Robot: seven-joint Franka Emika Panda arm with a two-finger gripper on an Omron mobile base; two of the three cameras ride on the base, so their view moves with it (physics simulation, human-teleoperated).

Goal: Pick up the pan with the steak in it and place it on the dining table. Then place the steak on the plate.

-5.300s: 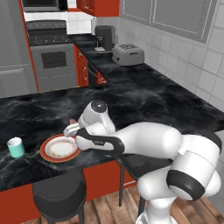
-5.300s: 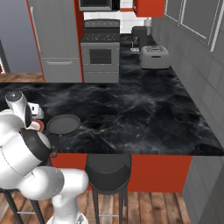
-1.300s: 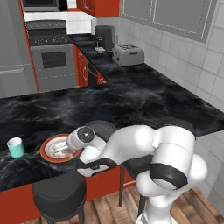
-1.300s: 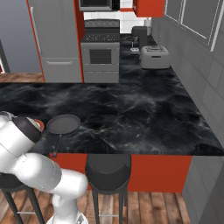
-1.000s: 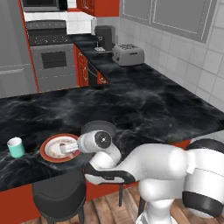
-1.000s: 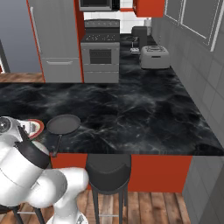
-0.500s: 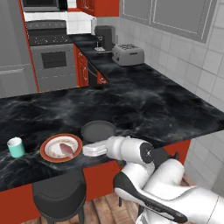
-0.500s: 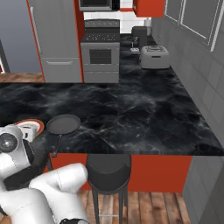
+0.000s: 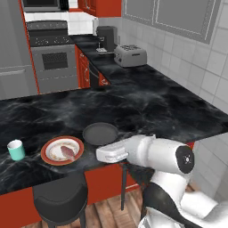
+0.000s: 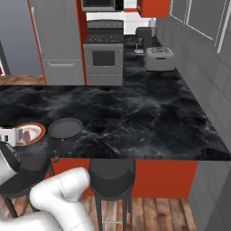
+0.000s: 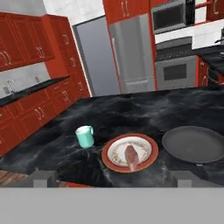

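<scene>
The dark pan (image 9: 100, 133) sits empty on the black marbled dining table (image 9: 147, 107) near its front edge, with its thin handle (image 10: 58, 150) reaching over that edge. Just left of it is the orange-rimmed plate (image 9: 46, 153), and the pinkish steak (image 9: 67, 152) lies flat on its cream centre. My gripper (image 9: 100, 154) hangs at the front edge of the table, below the pan and right of the plate. It touches neither. In the hand view the plate (image 11: 111, 162), the steak (image 11: 131, 156) and the pan (image 11: 194, 143) lie ahead of the gripper (image 11: 113, 178), which is open and holds nothing.
A small teal cup (image 9: 16, 149) stands on the table left of the plate. Two dark stools (image 9: 60, 200) (image 10: 112, 173) stand under the front edge. A toaster (image 9: 130, 55) and a coffee maker (image 9: 105, 38) are on the far wall counter.
The arm has drawn back from over the plate to the table's front edge, uncovering plate and pan. The steak now lies on the plate, and the gripper stays open.
</scene>
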